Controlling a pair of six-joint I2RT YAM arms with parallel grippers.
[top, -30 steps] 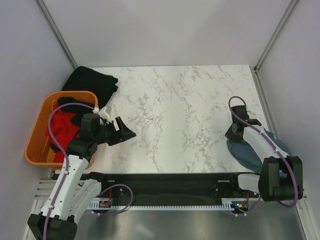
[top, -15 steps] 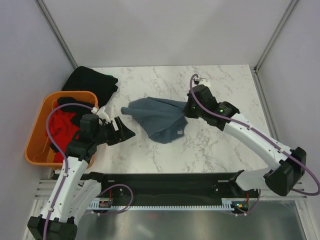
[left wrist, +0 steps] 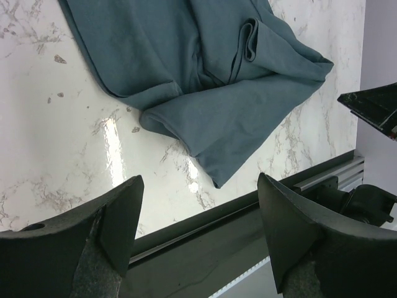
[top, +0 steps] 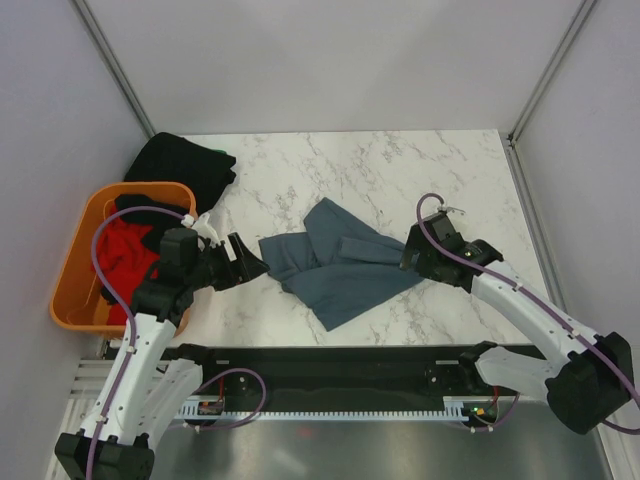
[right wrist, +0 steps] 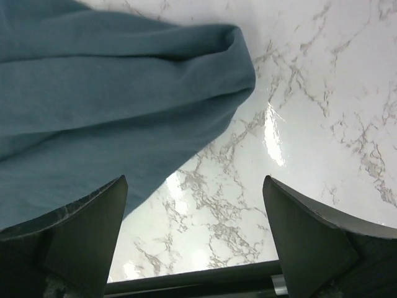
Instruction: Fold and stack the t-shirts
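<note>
A slate blue-grey t-shirt (top: pixel 340 265) lies crumpled and partly spread on the marble table (top: pixel 400 180), a little in front of the middle. My right gripper (top: pixel 410 258) stands open at the shirt's right edge. In the right wrist view the cloth (right wrist: pixel 111 93) lies ahead and to the left, and nothing sits between the right gripper (right wrist: pixel 195 186) fingers. My left gripper (top: pixel 250 262) hangs open just left of the shirt (left wrist: pixel 205 74), with the left gripper (left wrist: pixel 200 198) holding nothing. A black t-shirt (top: pixel 185 165) lies at the table's back left corner. A red t-shirt (top: pixel 125 255) sits in the basket.
The orange plastic basket (top: pixel 72 270) stands on the table's left end beside my left arm, with dark cloth on top of the red one. A black rail (top: pixel 340 358) runs along the table's front edge. Grey walls close in the left, back and right.
My right arm swept the blue-grey shirt from the far right edge to the middle of the table, then opened and let it drop. The left arm has stayed still.
</note>
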